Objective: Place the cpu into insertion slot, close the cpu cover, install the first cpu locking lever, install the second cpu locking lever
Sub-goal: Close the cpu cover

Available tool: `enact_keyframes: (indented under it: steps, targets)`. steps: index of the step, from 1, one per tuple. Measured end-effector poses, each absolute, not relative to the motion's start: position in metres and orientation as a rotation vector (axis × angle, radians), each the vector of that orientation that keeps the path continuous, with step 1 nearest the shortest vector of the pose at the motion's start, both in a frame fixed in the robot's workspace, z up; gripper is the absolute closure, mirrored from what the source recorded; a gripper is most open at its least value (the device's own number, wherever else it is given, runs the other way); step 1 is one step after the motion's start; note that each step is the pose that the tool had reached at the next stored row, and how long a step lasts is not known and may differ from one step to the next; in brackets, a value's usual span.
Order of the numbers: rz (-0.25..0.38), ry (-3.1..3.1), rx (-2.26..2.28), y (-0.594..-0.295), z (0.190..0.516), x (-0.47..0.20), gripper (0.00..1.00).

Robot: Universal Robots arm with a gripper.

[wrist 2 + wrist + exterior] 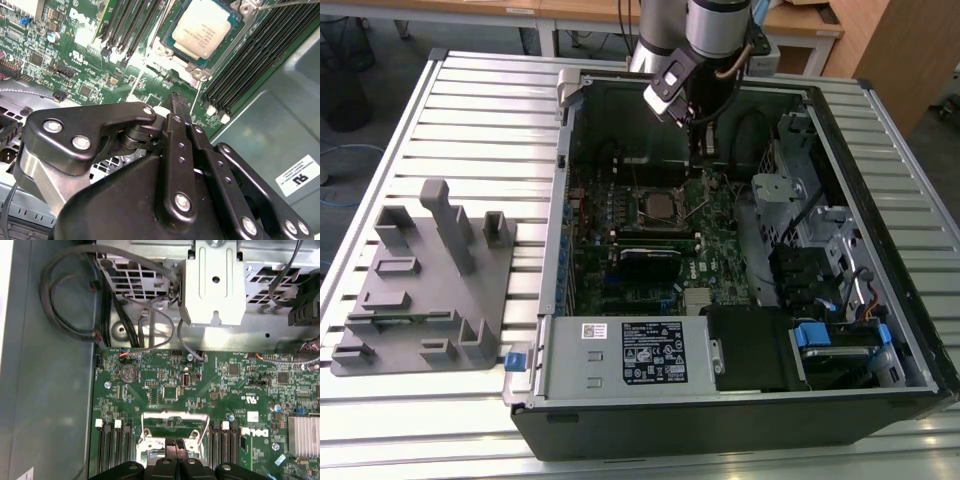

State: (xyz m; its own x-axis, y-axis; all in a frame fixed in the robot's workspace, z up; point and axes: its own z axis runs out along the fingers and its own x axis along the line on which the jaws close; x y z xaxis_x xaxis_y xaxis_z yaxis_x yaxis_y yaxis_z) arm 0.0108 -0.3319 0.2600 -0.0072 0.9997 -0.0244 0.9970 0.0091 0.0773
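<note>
Slatted worktop [470, 130], open computer case [880, 330]: lever stage, I judge.
End effector [175, 446], tips pressed together, empty, hovers near the socket [167, 49]; chip [202, 27] lies inside, cover [222, 50] apparently down; a raised lever [695, 210] needs firm downward pressing.

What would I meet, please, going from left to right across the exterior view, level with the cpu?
Grey plastic fixture → computer case's left wall → cpu → silver drive bracket
</note>
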Motion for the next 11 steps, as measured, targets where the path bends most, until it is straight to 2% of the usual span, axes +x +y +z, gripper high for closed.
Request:
enact_keyframes:
  steps: [11]
  targets:
    - [0.058,2.179,2.161,-0.3318,0.2600,0.0205,0.89]
